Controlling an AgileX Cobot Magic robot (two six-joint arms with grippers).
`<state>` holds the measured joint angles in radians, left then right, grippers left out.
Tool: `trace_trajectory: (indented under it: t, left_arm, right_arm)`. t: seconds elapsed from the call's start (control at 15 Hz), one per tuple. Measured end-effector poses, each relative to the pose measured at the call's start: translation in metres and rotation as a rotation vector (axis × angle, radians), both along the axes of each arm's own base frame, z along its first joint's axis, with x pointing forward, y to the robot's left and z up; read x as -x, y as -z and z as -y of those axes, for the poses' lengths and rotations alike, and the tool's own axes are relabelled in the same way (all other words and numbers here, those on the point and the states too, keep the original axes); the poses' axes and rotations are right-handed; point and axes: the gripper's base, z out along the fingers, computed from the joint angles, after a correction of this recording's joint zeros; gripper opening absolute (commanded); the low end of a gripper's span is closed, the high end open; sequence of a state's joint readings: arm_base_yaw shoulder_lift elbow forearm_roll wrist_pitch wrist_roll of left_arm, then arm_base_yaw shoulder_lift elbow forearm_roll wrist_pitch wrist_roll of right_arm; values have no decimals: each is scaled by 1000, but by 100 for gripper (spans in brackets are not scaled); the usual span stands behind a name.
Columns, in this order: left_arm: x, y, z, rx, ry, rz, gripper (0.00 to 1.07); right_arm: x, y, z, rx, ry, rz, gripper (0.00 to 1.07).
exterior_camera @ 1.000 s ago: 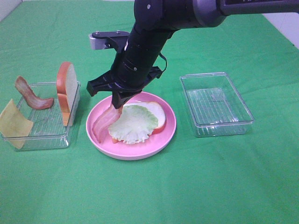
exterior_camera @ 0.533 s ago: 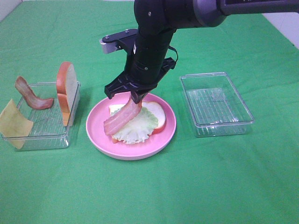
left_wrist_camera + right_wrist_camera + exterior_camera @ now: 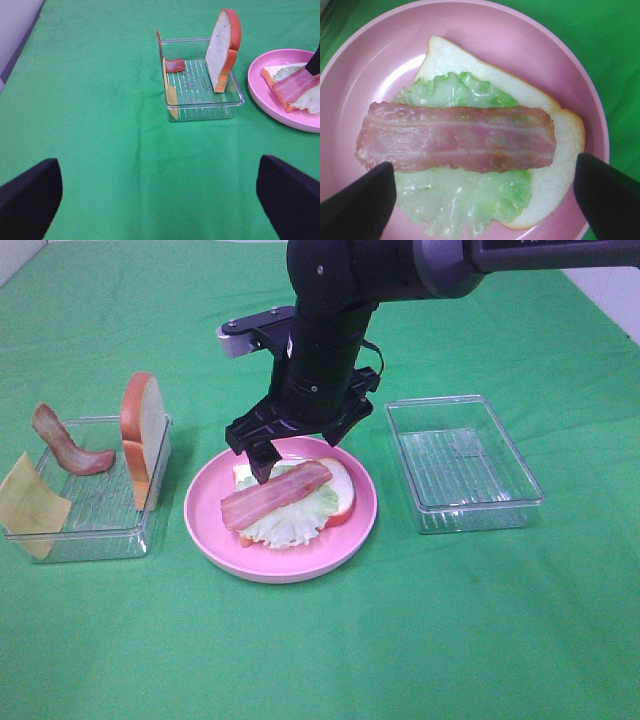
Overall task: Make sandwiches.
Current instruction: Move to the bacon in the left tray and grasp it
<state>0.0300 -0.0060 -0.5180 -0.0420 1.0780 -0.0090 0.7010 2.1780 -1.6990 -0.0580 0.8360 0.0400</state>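
The sandwich stack lies on the round pink plate [image 3: 300, 565]: a white bread slice [image 3: 342, 485], pale green lettuce [image 3: 290, 525] and a reddish-brown bacon strip [image 3: 275, 495] lying flat on top. My right gripper [image 3: 300, 445] hovers just above the stack, open and empty; its wrist view shows the bacon [image 3: 455, 137] on the lettuce [image 3: 470, 200] between the spread fingertips. My left gripper [image 3: 157, 200] is open and empty over bare cloth, well short of the left tray [image 3: 202, 110].
The left clear tray [image 3: 100, 530] holds an upright bread slice [image 3: 140, 435], a second bacon strip [image 3: 65, 445] and a yellow cheese square [image 3: 30, 505]. A clear tray [image 3: 465, 465] with nothing in it stands right of the plate. Green cloth covers the table.
My right gripper carried the bacon strip over the plate, laid it flat on the lettuce and opened. The bacon now rests free on the stack.
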Motion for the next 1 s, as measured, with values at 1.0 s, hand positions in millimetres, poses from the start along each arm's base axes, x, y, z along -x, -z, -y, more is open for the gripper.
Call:
trace_trajectory:
  t: [1.0]
  left_arm:
    - [0, 0, 0, 0, 0, 0, 102]
  right_arm:
    - [-56, -88, 167, 38, 472, -87, 98]
